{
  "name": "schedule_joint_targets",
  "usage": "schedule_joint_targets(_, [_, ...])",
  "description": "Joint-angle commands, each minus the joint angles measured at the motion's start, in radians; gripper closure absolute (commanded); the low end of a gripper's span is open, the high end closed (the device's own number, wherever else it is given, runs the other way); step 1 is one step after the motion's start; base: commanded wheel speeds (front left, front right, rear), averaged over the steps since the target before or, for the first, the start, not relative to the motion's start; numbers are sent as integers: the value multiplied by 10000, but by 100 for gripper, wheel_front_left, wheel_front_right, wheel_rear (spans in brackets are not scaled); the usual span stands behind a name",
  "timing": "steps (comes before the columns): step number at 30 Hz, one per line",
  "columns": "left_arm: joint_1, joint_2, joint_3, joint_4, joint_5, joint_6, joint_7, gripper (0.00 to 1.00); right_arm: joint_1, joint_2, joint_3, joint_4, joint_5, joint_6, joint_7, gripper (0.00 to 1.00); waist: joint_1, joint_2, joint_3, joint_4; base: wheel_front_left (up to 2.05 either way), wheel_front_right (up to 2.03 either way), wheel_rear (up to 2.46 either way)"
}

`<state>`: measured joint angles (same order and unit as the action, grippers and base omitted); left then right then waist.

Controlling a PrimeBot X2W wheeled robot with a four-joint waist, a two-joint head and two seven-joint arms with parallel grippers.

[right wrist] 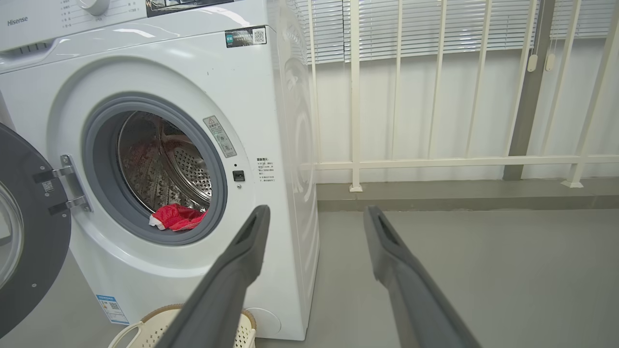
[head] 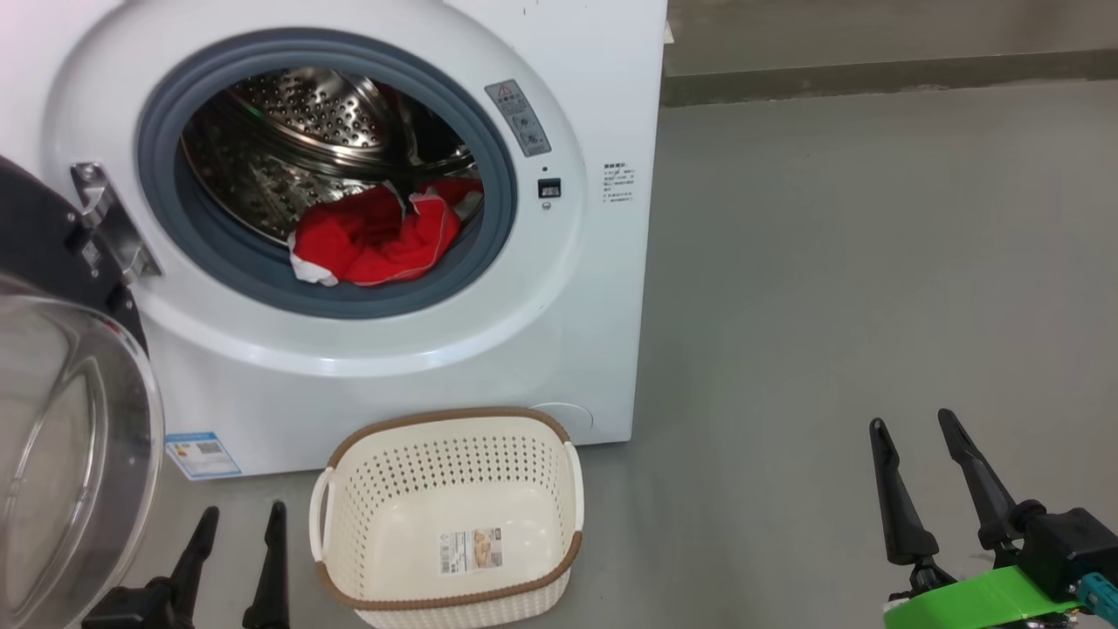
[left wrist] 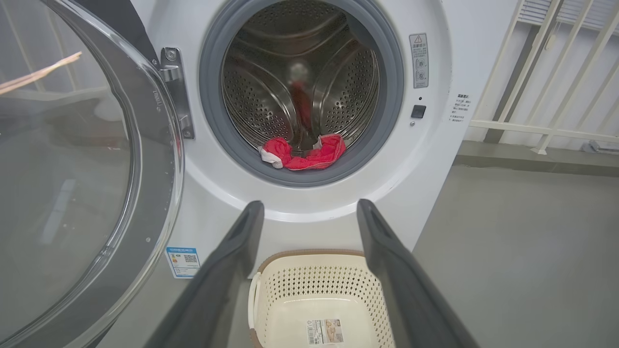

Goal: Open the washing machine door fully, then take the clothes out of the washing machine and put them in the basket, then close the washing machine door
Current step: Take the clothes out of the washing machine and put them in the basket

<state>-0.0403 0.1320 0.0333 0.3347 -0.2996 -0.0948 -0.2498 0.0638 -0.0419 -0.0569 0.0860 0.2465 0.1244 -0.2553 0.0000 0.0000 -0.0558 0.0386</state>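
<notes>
The white washing machine (head: 576, 288) (left wrist: 440, 145) (right wrist: 271, 96) stands with its round door (head: 61, 419) (left wrist: 72, 169) (right wrist: 24, 232) swung wide open to the left. Red clothes (head: 376, 236) (left wrist: 304, 152) (right wrist: 176, 217) with white trim lie at the front lip of the steel drum. The cream basket (head: 450, 515) (left wrist: 319, 295) (right wrist: 150, 328) sits on the floor below the opening, holding nothing but its label. My left gripper (head: 243, 524) (left wrist: 309, 212) is open, low beside the basket's left side. My right gripper (head: 917, 432) (right wrist: 316, 217) is open, out over the floor to the right.
Grey floor (head: 873, 279) stretches to the right of the machine. A white railing (right wrist: 435, 162) and a low concrete kerb (right wrist: 459, 195) run along the back wall. The open door's glass bowl juts out close to my left arm.
</notes>
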Motion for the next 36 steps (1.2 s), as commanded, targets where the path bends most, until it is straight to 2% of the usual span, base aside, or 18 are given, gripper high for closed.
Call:
schedule_joint_targets(1, [-414, 137, 405, -193, 102, -31, -120, 0, -184, -109, 227, -219, 54, 63, -65, 0, 0, 0, 12, -10, 149, -149, 0])
schedule_joint_targets(4, [-453, 74, 494, -202, 57, -78, -120, 0, -173, -107, 251, -231, 44, 63, -65, 0, 0, 0, 25, -11, 176, -176, 0])
schedule_joint_targets(9, [-533, -285, 795, -345, -955, -260, -120, 0, -137, -105, 200, -103, 148, 63, -65, 0, 0, 0, 35, 37, 206, -205, -1])
schedule_joint_targets(17, [-524, -118, 469, -341, -948, -335, -120, 0, -155, -110, 236, -58, 120, 63, -65, 0, 0, 0, 43, 140, 132, -132, 0])
schedule_joint_targets(36, [-378, -118, 467, -427, -773, -352, -120, 0, -163, -170, 321, -88, 112, 63, -65, 0, 0, 0, 113, 123, 12, -12, 0])
